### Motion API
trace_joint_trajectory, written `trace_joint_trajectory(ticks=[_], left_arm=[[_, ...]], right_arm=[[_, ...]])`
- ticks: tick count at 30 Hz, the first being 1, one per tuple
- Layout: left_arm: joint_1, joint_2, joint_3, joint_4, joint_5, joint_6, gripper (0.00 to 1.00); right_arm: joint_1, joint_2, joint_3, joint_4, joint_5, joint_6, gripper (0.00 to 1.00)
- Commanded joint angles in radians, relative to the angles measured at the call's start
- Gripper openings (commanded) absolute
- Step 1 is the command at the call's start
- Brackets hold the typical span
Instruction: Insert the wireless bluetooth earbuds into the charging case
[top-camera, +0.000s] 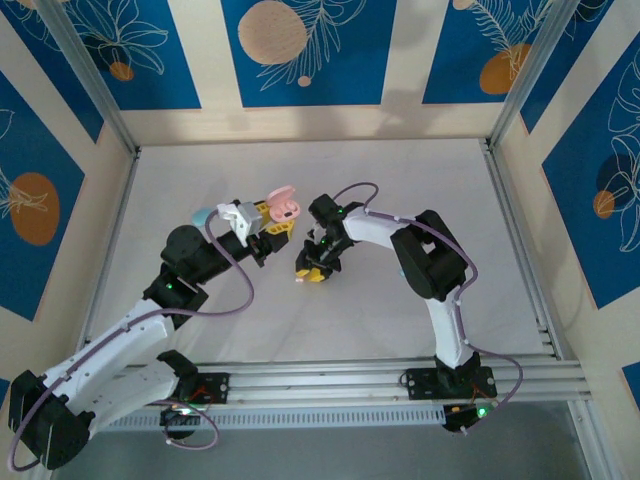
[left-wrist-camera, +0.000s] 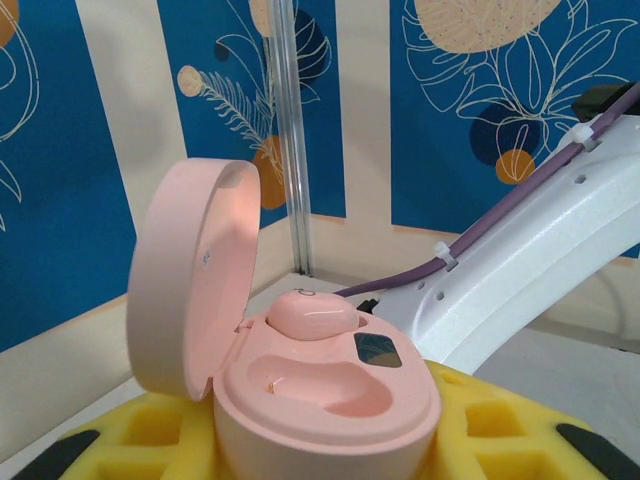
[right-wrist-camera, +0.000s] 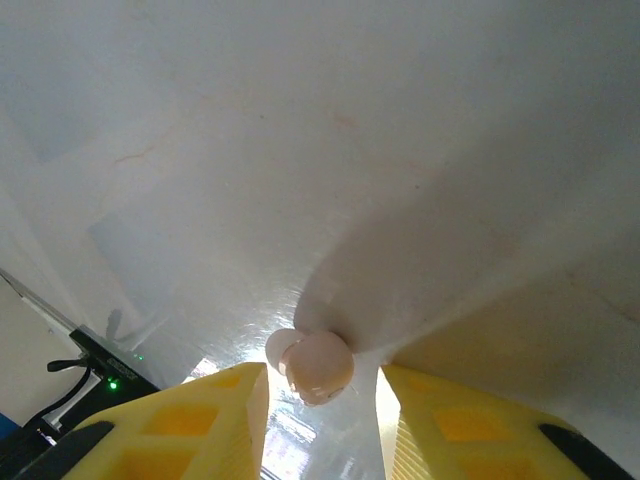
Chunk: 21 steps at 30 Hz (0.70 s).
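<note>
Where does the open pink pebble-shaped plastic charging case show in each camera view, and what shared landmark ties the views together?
Top external: the open pink plastic charging case is near centre, at the left gripper tip.
Left wrist: lower centre, lid up, one pink earbud seated.
Right wrist: white table and a loose pink earbud between yellow fingers.
Shared landmark: the right arm's white link, beside the case.

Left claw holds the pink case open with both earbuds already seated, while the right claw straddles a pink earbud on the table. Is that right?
Not both: the left wrist view shows the pink case, held by the left claw, with one seated earbud and its nearer slot empty. The right claw does straddle a loose pink earbud on the table.
</note>
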Motion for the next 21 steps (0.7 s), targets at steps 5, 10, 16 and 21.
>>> trace_joint_trajectory(ticks=[5, 10, 16, 21], left_arm=[[-0.007, -0.008, 0.025, 0.031, 0.006, 0.011, 0.37], [-0.006, -0.012, 0.025, 0.029, 0.005, 0.011, 0.37], [-0.007, -0.008, 0.025, 0.032, 0.008, 0.009, 0.37], [-0.007, -0.011, 0.024, 0.034, 0.006, 0.009, 0.37]], right_arm=[[0.020, 0.042, 0.043, 0.008, -0.012, 0.011, 0.31], [0.026, 0.054, 0.061, -0.001, 0.001, -0.001, 0.30], [0.040, 0.077, 0.101, -0.034, 0.040, -0.037, 0.30], [0.051, 0.093, 0.129, -0.068, 0.072, -0.060, 0.30]])
